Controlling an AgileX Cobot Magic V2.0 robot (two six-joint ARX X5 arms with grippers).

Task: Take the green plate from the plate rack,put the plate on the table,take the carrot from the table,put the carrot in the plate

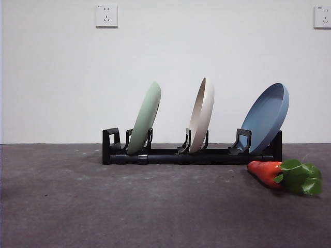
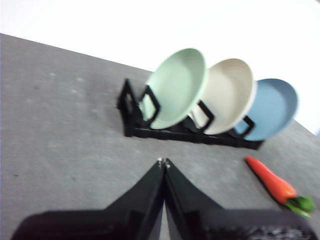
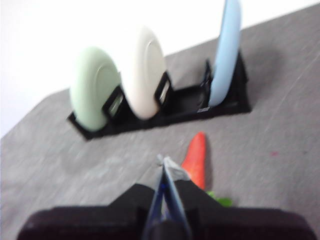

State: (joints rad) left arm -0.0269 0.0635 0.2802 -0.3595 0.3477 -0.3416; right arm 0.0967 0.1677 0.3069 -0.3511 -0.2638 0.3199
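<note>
Front view gives me the count: three plates on edge in one plate rack (image 1: 191, 155), all leaning the same way; the green plate (image 1: 145, 118) at one end, a beige plate (image 1: 202, 114) in the middle, a blue plate (image 1: 267, 117) at the other end; one carrot (image 1: 266, 172) lying on the table (image 1: 77, 206) just in front of the rack's blue-plate end, its green leaves (image 1: 302, 178) pointing away from the rack; two wall sockets (image 1: 106, 15) on the white wall behind; I see no arm in this view.

From the left wrist camera I see the left gripper (image 2: 163, 162) held above bare table, well short of the rack, its two black jaws pressed together tip to tip with nothing between them; the green plate (image 2: 177, 87) is the nearest of the three to it and sits untouched in its slot.

From the right wrist camera the right gripper (image 3: 167, 165) hangs above the carrot (image 3: 196, 160), jaws clenched on nothing; the picture is blurred, but the tips are well clear of the carrot.

The left wrist view shows the plates' hollow faces; the right wrist view shows their backs, and the blue plate (image 3: 226, 50) nearly edge-on.
</note>
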